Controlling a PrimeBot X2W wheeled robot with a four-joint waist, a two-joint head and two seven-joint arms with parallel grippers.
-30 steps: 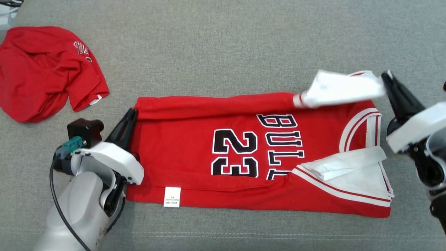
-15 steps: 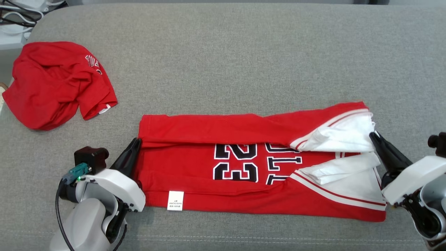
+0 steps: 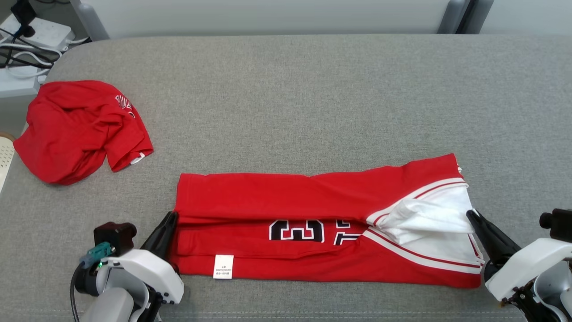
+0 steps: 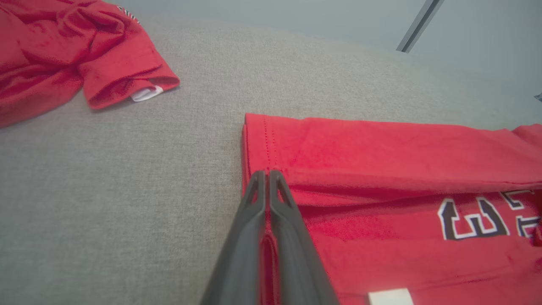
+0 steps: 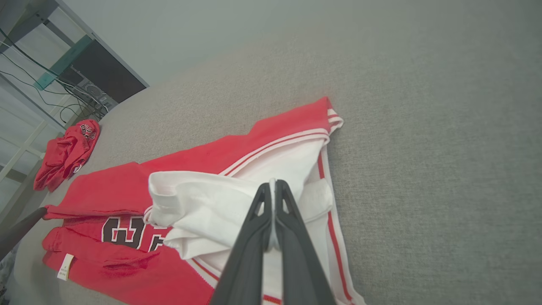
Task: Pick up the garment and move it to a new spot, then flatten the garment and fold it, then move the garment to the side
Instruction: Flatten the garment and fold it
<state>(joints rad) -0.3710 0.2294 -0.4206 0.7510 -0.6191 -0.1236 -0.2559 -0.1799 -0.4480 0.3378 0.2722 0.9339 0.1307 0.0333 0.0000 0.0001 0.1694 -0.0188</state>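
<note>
Far left, I see a crumpled red shirt [image 3: 80, 129] on the grey cushion [image 3: 286, 89]. My left gripper [image 3: 171, 215] is pinched tight on the hem of the red jersey [image 3: 286, 199]. The jersey lies folded lengthwise at front centre, well apart from the shirt. My right gripper [image 3: 470, 213] is clamped on the jersey's white right end.

Head view looks down across the surface [image 3: 313, 98] from its near edge; wrist views sit low, close, sharing the jersey [image 3: 268, 201] from opposite ends.
</note>
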